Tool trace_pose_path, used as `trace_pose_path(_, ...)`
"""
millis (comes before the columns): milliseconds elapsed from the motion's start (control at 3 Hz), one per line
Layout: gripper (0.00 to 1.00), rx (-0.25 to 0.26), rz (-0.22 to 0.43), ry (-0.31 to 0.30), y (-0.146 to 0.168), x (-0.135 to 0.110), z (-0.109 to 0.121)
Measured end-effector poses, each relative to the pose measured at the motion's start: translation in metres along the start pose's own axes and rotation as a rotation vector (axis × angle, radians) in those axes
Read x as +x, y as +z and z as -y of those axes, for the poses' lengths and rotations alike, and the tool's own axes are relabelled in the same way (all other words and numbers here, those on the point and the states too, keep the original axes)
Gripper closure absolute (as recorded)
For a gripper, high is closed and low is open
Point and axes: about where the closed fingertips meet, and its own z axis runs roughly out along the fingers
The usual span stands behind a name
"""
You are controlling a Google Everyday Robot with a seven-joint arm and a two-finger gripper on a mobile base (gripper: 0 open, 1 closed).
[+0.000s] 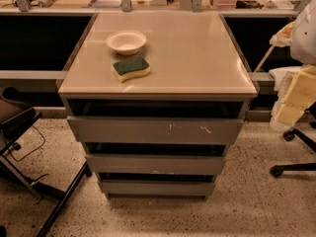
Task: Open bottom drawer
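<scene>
We are looking at the bottom drawer (pixel 157 187), sitting lowest in the stack just above the floor, its plain front lying under the middle drawer (pixel 155 164) and apparently not yet pulled out. The gripper (pixel 296 95) is hanging at the right edge, well apart from the desk (pixel 197 58); we cannot tell whether its jaws are released or clenched. Lacking a handle, the front is probably asking for a hook over its top edge, through the dark gap above it.
</scene>
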Motion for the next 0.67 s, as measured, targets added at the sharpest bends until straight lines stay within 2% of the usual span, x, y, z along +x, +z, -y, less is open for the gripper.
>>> trace_pose_path(333,0.00,0.000,0.000,0.000,0.000,0.000,0.000)
trace_pose_path(667,0.00,-0.001,0.031,-0.015,0.014,0.000,-0.006)
